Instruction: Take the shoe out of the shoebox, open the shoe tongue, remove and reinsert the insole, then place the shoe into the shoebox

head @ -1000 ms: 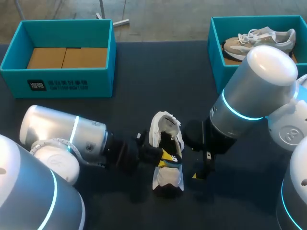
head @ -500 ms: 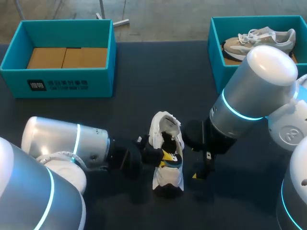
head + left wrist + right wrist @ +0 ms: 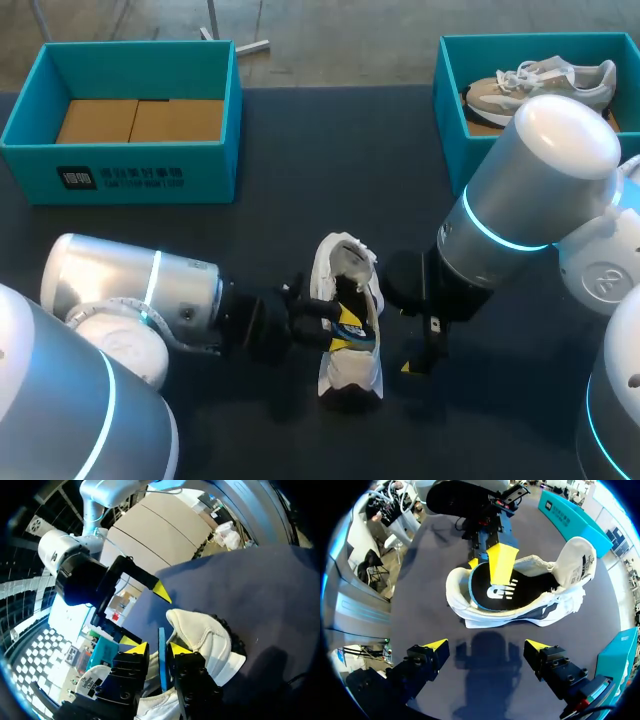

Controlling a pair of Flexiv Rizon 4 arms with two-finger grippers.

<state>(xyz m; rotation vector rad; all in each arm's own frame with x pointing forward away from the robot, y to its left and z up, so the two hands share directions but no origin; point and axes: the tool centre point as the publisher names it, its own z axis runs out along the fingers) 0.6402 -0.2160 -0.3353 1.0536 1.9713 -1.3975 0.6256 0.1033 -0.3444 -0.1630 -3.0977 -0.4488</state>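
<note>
The white shoe (image 3: 350,372) lies on the dark tabletop (image 3: 330,170) between the two arms, outside both boxes, with its opening spread wide. The left tool (image 3: 157,649) reaches into that opening. Its yellow fingers stand close together on either side of the blue-edged black insole (image 3: 510,592), one finger flat on top and the other, as far as the wrist view shows, under the lifted edge, but they do not pinch the insole. The insole sits partly raised inside the shoe. The right tool (image 3: 487,647) hangs just beside the shoe, fingers spread wide and holding nothing. At the far left stands an open teal shoebox (image 3: 125,170) with a bare cardboard floor. At the far right a second teal shoebox (image 3: 450,90) holds a beige shoe (image 3: 545,85).
</note>
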